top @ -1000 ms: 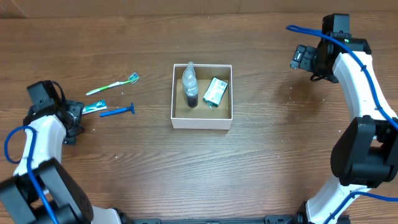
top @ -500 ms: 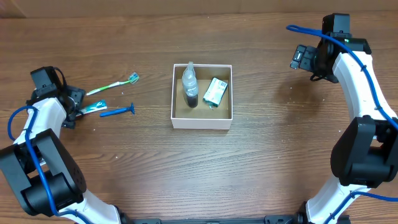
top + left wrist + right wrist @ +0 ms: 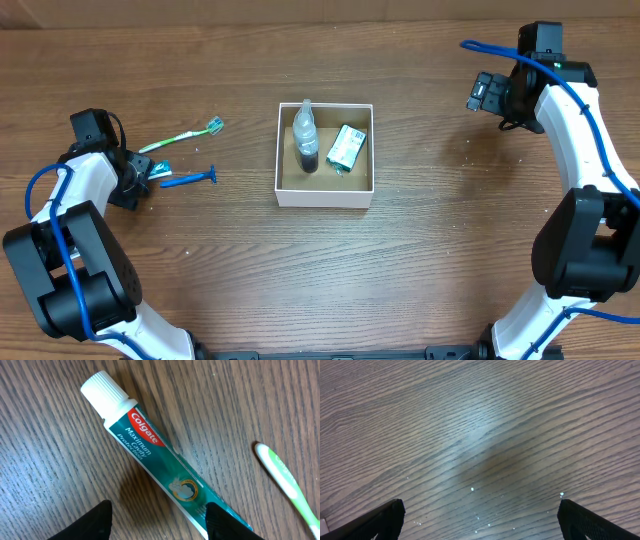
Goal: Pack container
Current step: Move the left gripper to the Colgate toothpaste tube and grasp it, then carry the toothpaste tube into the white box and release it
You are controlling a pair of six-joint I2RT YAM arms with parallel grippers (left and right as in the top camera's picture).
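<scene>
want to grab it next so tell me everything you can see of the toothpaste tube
The toothpaste tube is teal and glossy, plastic by its look, with a red Colgate logo, "Maximum Cavity Protection" print and a white ribbed cap fitted on. It lies flat on the wooden table, diagonal in the left wrist view, cap end away from the left gripper, whose right finger overlaps its tail; contact cannot be told. The green toothbrush lies nearby, apart from it.

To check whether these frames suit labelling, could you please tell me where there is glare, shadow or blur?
Right wrist: a pale glare patch washes out the table grain mid-frame, and the fingers are dark silhouettes. Left wrist: sharp, with readable print on the toothpaste and a soft shadow beside it. Overhead: even light, no blur, and the container is crisp.
</scene>
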